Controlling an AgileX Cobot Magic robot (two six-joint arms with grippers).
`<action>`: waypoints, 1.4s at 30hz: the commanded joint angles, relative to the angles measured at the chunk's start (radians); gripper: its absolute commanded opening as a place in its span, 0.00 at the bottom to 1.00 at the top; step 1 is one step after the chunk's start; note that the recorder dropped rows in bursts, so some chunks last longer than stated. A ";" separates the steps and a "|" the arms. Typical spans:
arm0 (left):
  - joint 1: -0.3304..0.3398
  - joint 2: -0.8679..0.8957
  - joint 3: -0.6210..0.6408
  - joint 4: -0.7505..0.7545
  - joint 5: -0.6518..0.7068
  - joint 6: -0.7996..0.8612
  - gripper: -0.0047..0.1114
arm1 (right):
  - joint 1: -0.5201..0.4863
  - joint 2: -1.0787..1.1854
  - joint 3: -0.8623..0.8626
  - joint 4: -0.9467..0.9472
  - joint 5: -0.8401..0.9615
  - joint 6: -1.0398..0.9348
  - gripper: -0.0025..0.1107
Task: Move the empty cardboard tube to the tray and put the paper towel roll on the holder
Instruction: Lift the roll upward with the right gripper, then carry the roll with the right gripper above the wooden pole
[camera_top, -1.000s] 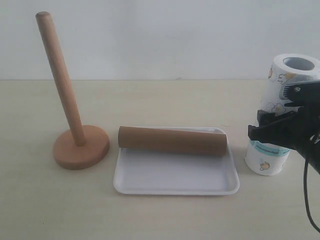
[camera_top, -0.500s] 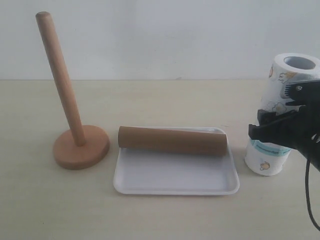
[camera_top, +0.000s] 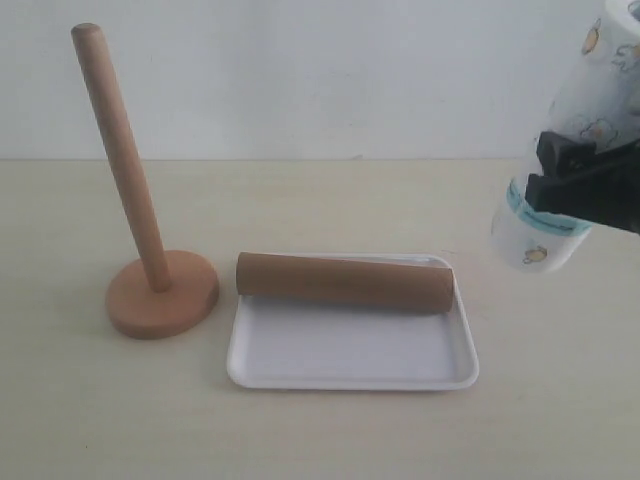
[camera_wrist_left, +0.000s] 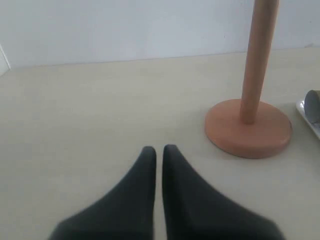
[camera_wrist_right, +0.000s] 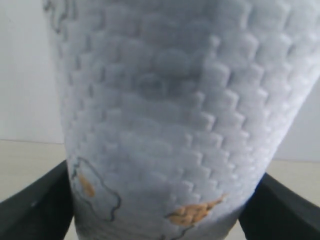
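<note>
Fingers (camera_wrist_right: 35, 210) of my right gripper (camera_top: 580, 188) are clamped on either side of the paper towel roll (camera_top: 600, 95), and the wrist camera shows little but its embossed white wrap and a couple of yellow cartoon prints. From the exterior view I see the roll held clear of the table (camera_top: 80, 420) at the far right. It is tilted, with its teal-banded end lowest and its upper end leaning right, out of frame. My left gripper (camera_wrist_left: 159, 152) hangs low over bare tabletop with its two dark fingers drawn almost together, only a sliver between them and nothing held. The holder (camera_top: 160, 295) stands near it, at the left of the scene, its round disc base flat on the table and its slim dowel post bare. Just beside the base, without touching it, lies the white tray (camera_top: 350, 365). The empty cardboard tube (camera_top: 345, 282) lies on its side across the tray's far edge, spanning nearly its whole width. The roll hangs well apart from the holder, with the tray between them.
</note>
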 joint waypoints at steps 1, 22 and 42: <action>0.001 -0.004 0.003 -0.011 -0.011 0.000 0.08 | 0.031 -0.088 -0.100 -0.082 0.173 0.008 0.02; 0.001 -0.004 0.003 -0.011 -0.011 0.000 0.08 | 0.334 -0.070 -0.599 -0.100 0.359 0.035 0.02; 0.001 -0.004 0.003 -0.011 -0.011 0.000 0.08 | 0.438 0.395 -1.212 -0.116 0.549 -0.018 0.02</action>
